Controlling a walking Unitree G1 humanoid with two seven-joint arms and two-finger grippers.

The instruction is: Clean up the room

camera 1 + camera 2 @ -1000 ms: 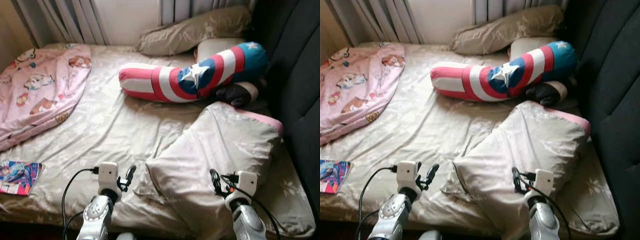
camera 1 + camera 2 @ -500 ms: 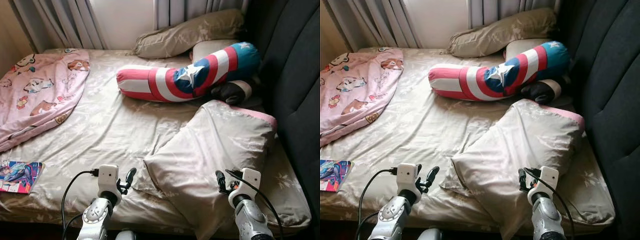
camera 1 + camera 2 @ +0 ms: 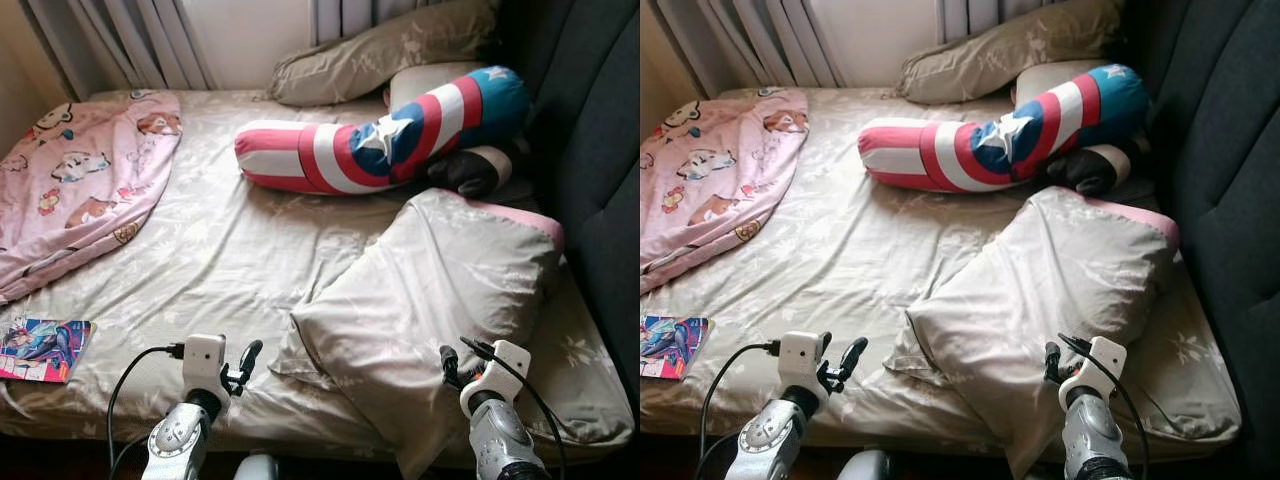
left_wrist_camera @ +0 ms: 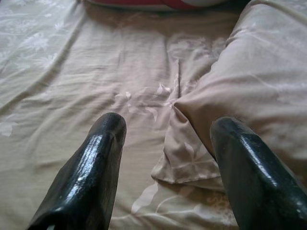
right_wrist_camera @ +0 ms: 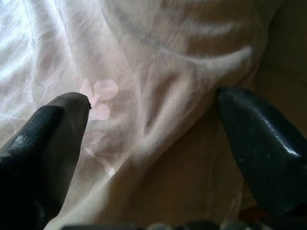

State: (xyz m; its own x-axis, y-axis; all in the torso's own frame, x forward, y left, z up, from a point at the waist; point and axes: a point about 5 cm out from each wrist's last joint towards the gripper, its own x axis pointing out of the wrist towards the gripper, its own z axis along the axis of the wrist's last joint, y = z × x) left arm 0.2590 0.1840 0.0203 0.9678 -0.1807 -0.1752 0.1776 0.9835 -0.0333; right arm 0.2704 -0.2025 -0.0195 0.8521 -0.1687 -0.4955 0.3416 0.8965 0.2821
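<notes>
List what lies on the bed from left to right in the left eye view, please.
Colourful comic book → pink cartoon-print blanket → red, white and blue striped bolster → grey pillow with a pink edge.

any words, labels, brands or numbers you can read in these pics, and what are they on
No readable text in these views.
Comic book at the bed's near left corner: colourful cover, any lettering too small and blurred to read.
Pink blanket: cartoon animal prints, no legible words.
Striped bolster: a white star sign, no lettering.
</notes>
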